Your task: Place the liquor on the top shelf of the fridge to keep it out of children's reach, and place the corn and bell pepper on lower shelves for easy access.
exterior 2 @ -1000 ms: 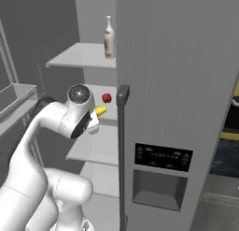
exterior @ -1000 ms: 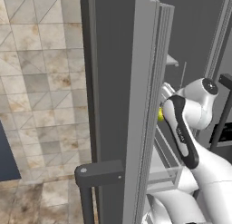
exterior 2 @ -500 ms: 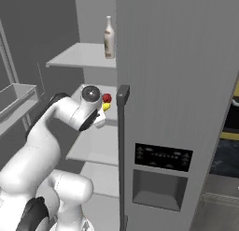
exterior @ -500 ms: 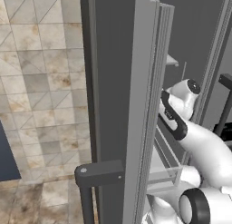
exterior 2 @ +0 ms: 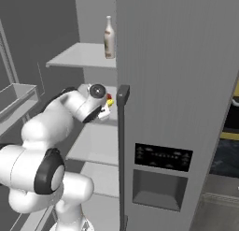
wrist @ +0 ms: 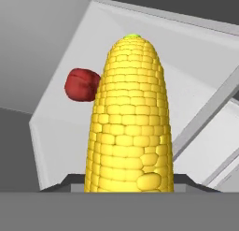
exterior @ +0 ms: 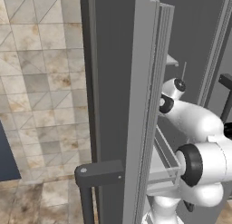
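The fridge (exterior 2: pixel 177 85) stands with its left door swung wide, the dark interior and white shelves exposed. The liquor (exterior 2: pixel 109 37) stands upright on the top shelf (exterior 2: pixel 79 57), near that shelf's right end. One level below, the tool (exterior 2: pixel 105 112) reaches in over a lower shelf (exterior 2: pixel 95 143) and pinches the corn (wrist: pixel 130 122) by its base, the greenish tip pointing into the fridge. The bell pepper (wrist: pixel 82 85) lies on the shelf just beside the corn, at its left in the hand view, toward the back wall.
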